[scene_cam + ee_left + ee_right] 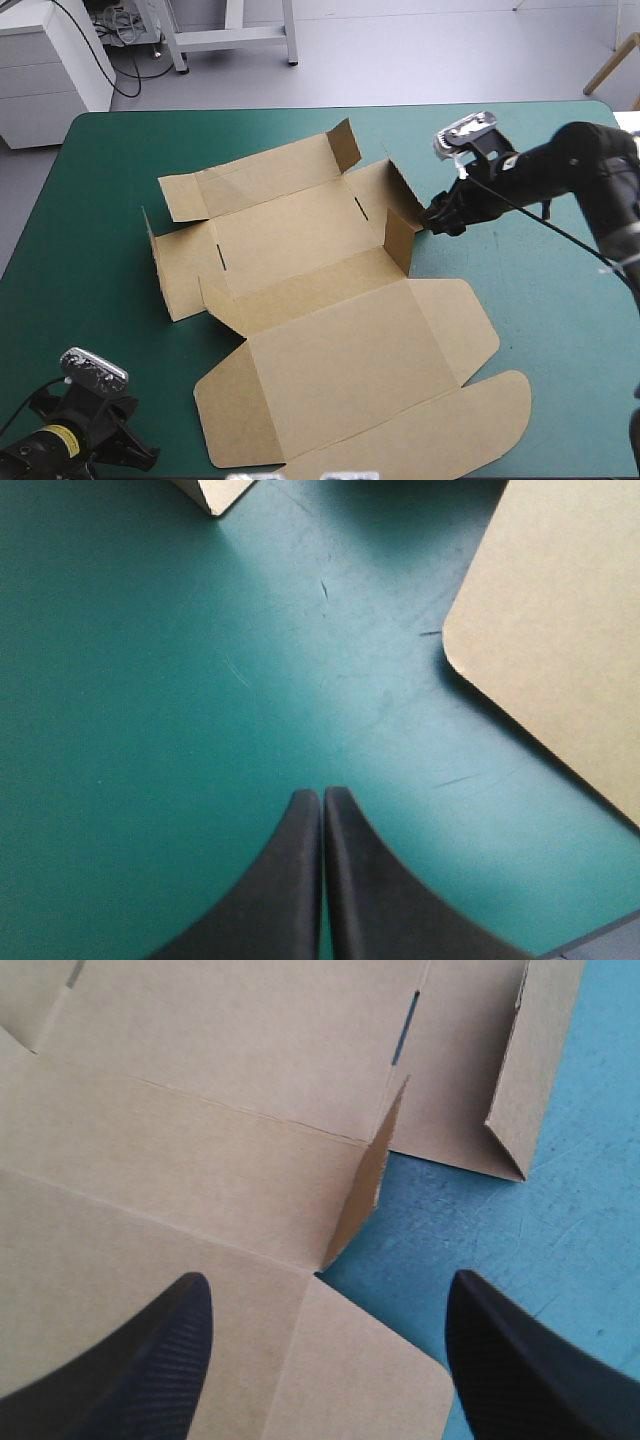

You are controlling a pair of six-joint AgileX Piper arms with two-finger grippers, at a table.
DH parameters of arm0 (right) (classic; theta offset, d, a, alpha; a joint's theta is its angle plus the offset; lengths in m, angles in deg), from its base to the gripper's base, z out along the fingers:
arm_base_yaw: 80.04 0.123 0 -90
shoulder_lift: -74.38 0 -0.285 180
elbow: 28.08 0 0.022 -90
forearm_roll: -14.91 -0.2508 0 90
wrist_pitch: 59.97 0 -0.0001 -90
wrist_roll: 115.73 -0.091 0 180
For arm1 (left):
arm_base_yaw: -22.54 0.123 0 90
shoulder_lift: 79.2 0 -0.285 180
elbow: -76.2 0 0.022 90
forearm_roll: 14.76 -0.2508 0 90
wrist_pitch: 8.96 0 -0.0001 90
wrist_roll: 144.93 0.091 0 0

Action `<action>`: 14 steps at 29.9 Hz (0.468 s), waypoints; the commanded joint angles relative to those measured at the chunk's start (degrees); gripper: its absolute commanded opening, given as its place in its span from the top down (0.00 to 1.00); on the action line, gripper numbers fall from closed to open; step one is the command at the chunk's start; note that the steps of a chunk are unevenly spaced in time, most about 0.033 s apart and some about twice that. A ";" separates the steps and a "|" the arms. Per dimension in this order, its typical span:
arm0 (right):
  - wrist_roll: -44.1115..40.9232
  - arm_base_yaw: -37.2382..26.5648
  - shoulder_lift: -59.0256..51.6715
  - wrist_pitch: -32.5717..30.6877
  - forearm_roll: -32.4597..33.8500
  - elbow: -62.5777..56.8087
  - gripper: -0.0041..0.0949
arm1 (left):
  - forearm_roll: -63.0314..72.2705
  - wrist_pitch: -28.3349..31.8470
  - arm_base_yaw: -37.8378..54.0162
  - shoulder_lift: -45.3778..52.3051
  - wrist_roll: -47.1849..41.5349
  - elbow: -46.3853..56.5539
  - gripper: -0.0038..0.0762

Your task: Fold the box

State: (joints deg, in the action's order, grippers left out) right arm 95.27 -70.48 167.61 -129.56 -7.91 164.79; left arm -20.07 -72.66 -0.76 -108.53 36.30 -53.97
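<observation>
Box point(330, 330) is laid mostly flat mid-frame; right fingers point(431, 215) are held apart by a raised flap, left fingers point(310, 835) pressed together.

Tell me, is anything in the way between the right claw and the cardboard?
Nothing visible. The right gripper, open, hangs over the box's edge by a raised flap; only bare teal-green cover lies beside it.

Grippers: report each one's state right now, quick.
Left gripper: jaws shut, holding nothing, above bare teal-green cover.
Right gripper: jaws open, holding nothing, straddling the brown box edge.
</observation>
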 commanded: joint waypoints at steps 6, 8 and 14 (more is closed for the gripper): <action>-4.38 2.88 13.54 0.72 1.91 10.66 0.35 | -0.36 2.16 -0.11 -0.45 -0.48 -1.31 0.96; -4.84 2.88 16.07 0.72 1.35 11.86 0.35 | -0.36 2.16 -0.11 -0.45 -0.48 -1.31 0.96; -5.71 3.01 20.82 0.72 -0.82 12.44 0.37 | -0.36 2.06 -0.11 -0.45 -0.48 -1.31 0.96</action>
State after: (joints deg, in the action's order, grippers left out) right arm 89.64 -67.75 189.79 -129.82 -6.31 175.29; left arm -20.07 -72.83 -0.76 -108.53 36.30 -53.97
